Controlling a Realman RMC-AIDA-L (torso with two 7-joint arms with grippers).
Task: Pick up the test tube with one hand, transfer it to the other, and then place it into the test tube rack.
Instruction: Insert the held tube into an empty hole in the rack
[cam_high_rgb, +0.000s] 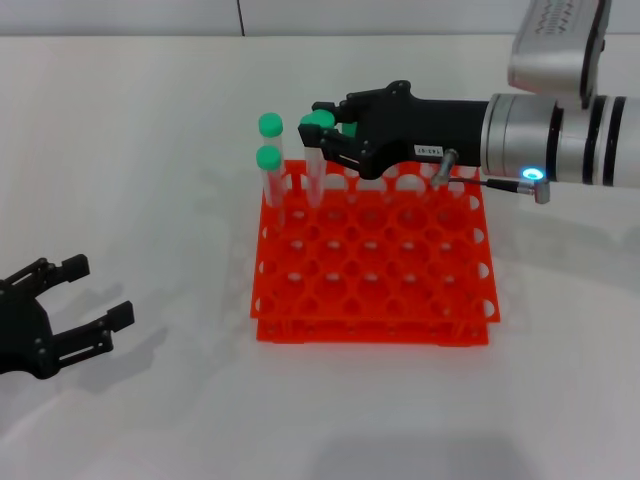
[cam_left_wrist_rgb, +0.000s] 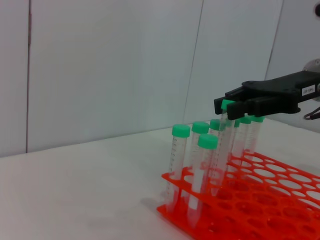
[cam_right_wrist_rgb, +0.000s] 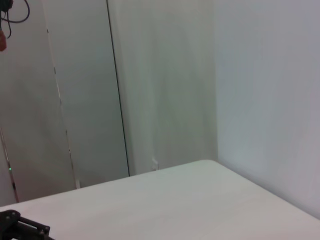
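Observation:
The test tube (cam_high_rgb: 315, 165), clear with a green cap, is held up over the orange-red test tube rack (cam_high_rgb: 400, 290). My right gripper (cam_high_rgb: 328, 128), the one with the white label, reaches in from the right and is shut on its cap. In the left wrist view the same gripper (cam_left_wrist_rgb: 231, 107) holds the tube (cam_left_wrist_rgb: 222, 150) slightly tilted over the rack (cam_left_wrist_rgb: 260, 200). My left gripper (cam_high_rgb: 100, 290) hangs open and empty above the table at the front left, well away from the rack.
Two more green-capped tubes (cam_high_rgb: 268, 158) stand at the rack's back left corner; the left wrist view shows several tubes (cam_left_wrist_rgb: 200, 150) grouped there. White table surrounds the rack. The right wrist view shows only table, wall and a black part (cam_right_wrist_rgb: 20, 230).

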